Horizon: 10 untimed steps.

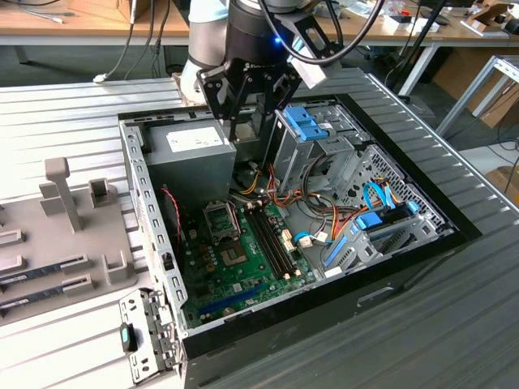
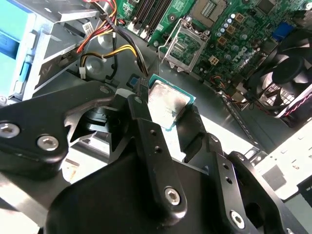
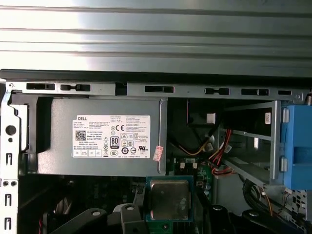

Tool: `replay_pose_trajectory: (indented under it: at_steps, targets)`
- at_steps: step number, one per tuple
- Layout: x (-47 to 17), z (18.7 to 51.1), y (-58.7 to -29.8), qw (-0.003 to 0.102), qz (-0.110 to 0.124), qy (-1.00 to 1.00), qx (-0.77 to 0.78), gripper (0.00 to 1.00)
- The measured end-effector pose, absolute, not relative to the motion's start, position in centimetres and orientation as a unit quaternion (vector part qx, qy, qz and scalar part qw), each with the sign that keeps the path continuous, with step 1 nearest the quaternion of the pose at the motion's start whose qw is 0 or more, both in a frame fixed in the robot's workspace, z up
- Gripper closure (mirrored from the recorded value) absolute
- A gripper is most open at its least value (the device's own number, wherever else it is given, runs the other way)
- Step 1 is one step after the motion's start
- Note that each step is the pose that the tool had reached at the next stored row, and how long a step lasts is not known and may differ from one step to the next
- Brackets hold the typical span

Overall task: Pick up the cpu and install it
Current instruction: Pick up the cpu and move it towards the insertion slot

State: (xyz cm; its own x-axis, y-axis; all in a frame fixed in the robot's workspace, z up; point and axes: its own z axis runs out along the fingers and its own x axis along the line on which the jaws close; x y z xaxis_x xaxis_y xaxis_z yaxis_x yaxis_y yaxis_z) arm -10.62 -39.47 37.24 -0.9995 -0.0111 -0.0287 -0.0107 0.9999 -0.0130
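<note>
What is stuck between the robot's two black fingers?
The cpu, a small silver square with a green rim, sits pinched between the gripper's fingers, as the second wrist view shows.

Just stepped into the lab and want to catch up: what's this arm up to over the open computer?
The robot arm's hand is shut on the cpu, gripping the small square chip by its edges. It holds the chip in the air over the open computer case, close to the grey power supply. The metal-framed socket on the green motherboard is apart from the chip, so the cpu is picked up but not yet installed.
</note>
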Motion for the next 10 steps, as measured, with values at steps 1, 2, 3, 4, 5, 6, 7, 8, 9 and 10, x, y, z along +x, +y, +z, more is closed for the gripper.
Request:
replay_pose_trajectory:
  at_steps: [1, 2, 3, 4, 5, 6, 7, 8, 9, 10]
  targets:
    - [-10.62, 37.24, -39.49, 0.014, -0.006, 1.0, -0.005, 0.53]
    - [-10.61, 37.23, -39.53, 0.014, -0.006, 1.0, -0.005, 0.53]
    - [-10.61, 37.22, -39.56, 0.014, -0.006, 1.0, -0.005, 0.53]
    - [-10.61, 37.22, -39.57, 0.014, -0.006, 1.0, -0.005, 0.53]
    - [-10.61, 37.21, -39.59, 0.014, -0.006, 1.0, -0.005, 0.53]
    - [-10.6, 37.2, -39.61, 0.014, -0.006, 1.0, -0.005, 0.53]
    - [-10.6, 37.19, -39.65, 0.014, -0.006, 1.0, -0.005, 0.53]
    - [-10.6, 37.18, -39.67, 0.014, -0.006, 1.0, -0.005, 0.53]
    - [-10.59, 37.17, -39.69, 0.014, -0.006, 1.0, -0.005, 0.53]
    - [-10.59, 37.16, -39.71, 0.014, -0.006, 1.0, -0.005, 0.53]
